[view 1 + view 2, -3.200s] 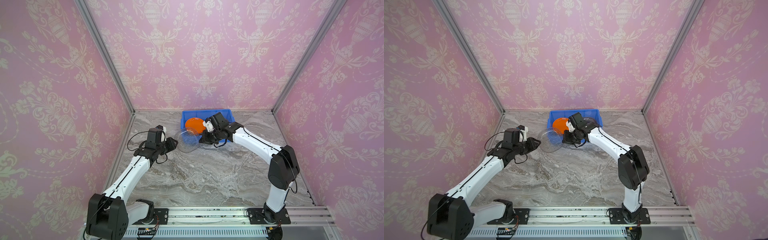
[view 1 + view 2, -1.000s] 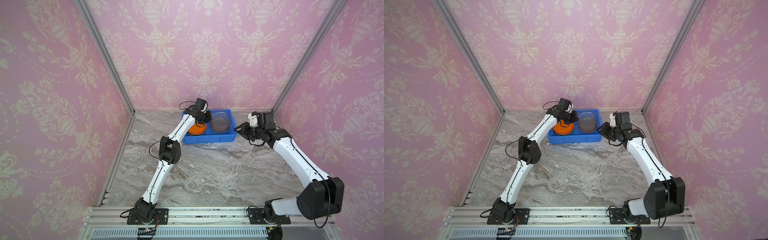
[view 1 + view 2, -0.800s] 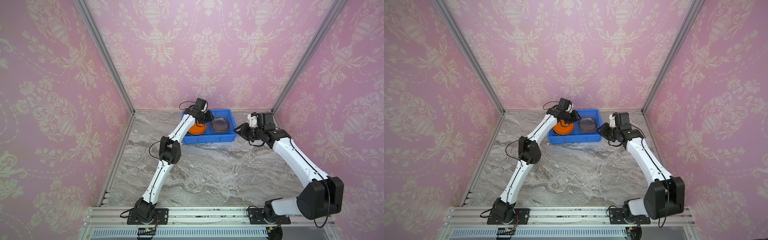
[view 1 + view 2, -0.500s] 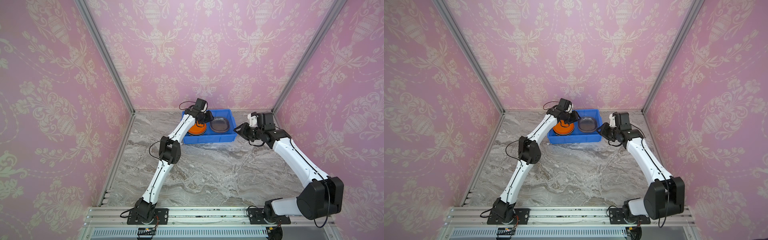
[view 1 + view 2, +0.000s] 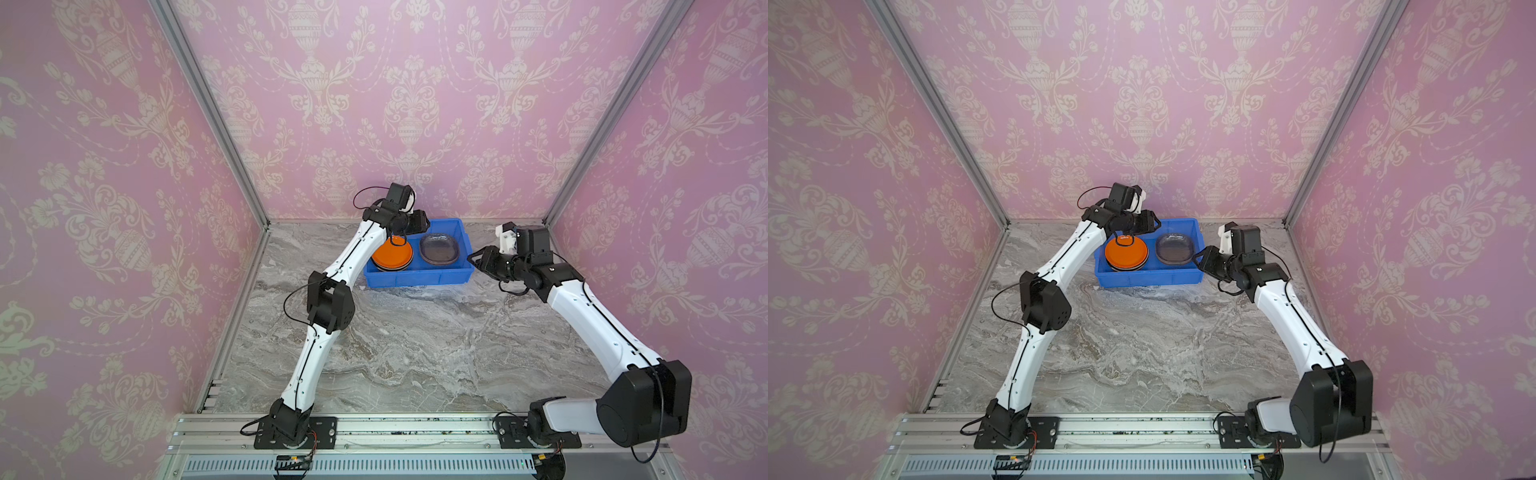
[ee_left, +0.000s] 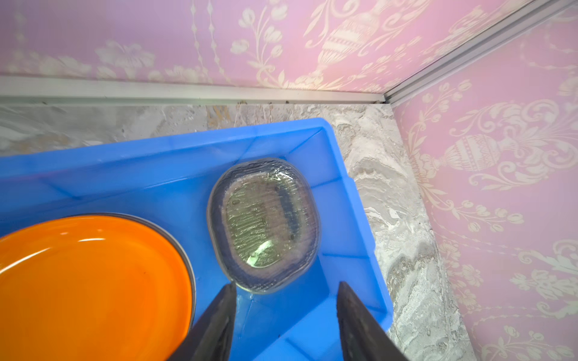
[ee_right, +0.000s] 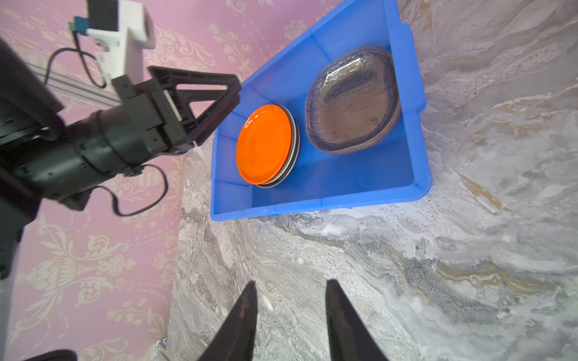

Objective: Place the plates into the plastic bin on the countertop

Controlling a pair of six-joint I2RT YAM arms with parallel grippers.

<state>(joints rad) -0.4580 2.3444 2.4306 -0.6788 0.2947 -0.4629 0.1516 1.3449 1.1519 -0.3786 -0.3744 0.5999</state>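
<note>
Left gripper (image 6: 286,286) has just opened: jaws apart, empty, over the blue bin (image 6: 187,137). The glass plate (image 6: 264,225) it released lies flat at the bin's right end, with the orange stack (image 6: 87,287) at its left end. Right gripper (image 7: 291,283) is also apart and empty, off the bin's right edge. 0 plates show on the countertop (image 5: 415,353), so the task looks done.

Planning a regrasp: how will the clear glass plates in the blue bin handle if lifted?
The clear glass plates look rigid and glossy, so probably slippery to pinch. They are likely brittle if knocked on the blue bin wall close beside them.
</note>
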